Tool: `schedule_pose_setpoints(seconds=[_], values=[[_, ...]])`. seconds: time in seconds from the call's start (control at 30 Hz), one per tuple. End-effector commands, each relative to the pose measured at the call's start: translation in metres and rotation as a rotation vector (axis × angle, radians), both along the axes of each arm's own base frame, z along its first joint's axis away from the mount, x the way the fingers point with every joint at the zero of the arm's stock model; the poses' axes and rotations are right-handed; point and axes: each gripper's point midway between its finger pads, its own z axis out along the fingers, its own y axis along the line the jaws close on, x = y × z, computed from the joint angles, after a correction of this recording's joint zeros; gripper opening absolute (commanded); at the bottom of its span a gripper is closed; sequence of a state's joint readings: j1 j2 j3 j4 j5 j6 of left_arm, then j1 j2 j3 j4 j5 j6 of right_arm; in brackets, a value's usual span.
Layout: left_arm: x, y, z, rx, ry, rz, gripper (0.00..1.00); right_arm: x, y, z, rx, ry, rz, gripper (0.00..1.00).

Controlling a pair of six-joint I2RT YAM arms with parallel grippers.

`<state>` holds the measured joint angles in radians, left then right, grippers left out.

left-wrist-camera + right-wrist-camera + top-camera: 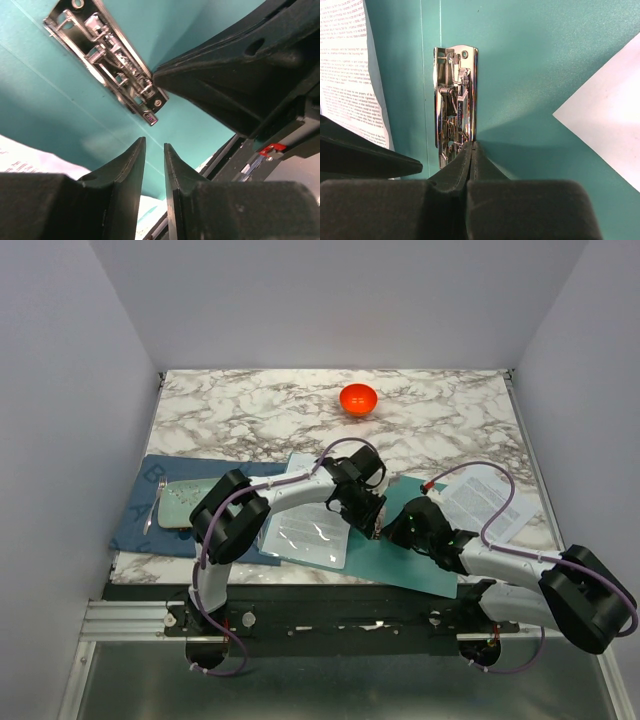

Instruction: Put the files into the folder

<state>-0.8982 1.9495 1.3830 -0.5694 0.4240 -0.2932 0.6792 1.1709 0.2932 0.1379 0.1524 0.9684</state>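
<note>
Folder (402,564) lies open on the table, near edge, centre. Files (482,498) lie just right of it, one corner lapping onto the teal. Left gripper (155,145) hangs over the folder, fingers slightly parted, nothing between them. Right gripper (471,146) is clenched, its tips touching one end of the metal clip (456,100).

Right gripper (471,145) at the clip (456,100) stands just beside the left gripper (155,145), obstructing access; far desk (250,410) open except for a bowl (358,398)
</note>
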Motion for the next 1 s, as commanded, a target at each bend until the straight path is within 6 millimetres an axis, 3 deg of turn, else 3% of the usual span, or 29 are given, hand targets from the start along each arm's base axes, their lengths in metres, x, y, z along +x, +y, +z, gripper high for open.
schedule_pose_setpoints(seconds=[0.0,0.63,0.97], values=[[-0.002,-0.011,0.001,-0.035,0.006,-0.004,0.32,-0.006,-0.010,-0.014,-0.036,0.032,-0.021,0.04],[0.004,-0.006,-0.026,0.047,-0.015,0.038,0.31,-0.014,-0.018,-0.023,-0.033,0.047,-0.043,0.01],[0.005,-0.007,-0.030,0.053,-0.013,0.036,0.25,-0.018,-0.020,-0.026,-0.032,0.056,-0.045,0.01]])
